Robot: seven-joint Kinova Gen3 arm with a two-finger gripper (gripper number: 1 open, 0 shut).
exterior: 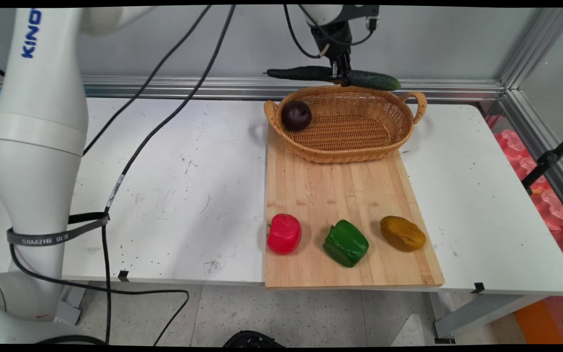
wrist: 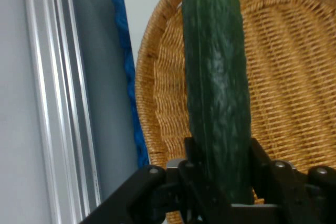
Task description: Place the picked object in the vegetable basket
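Nearest, along cutting board's [exterior: 345, 195] front edge: red pepper [exterior: 284, 233], green pepper [exterior: 345, 243], potato [exterior: 402, 233]. Behind, wicker basket [exterior: 350, 142] with dark plum [exterior: 296, 115] inside, on board's far end. Above basket's far rim, pincer [exterior: 341, 76] pinching cucumber [exterior: 333, 76] mid-length, held level, clear of the basket.

light: even, bright | shadows: soft | hand view: slightly blurred

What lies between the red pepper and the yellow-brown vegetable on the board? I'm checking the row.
In the main view, a green bell pepper lies between the red pepper and the yellow-brown vegetable, apart from both, on the wooden cutting board.
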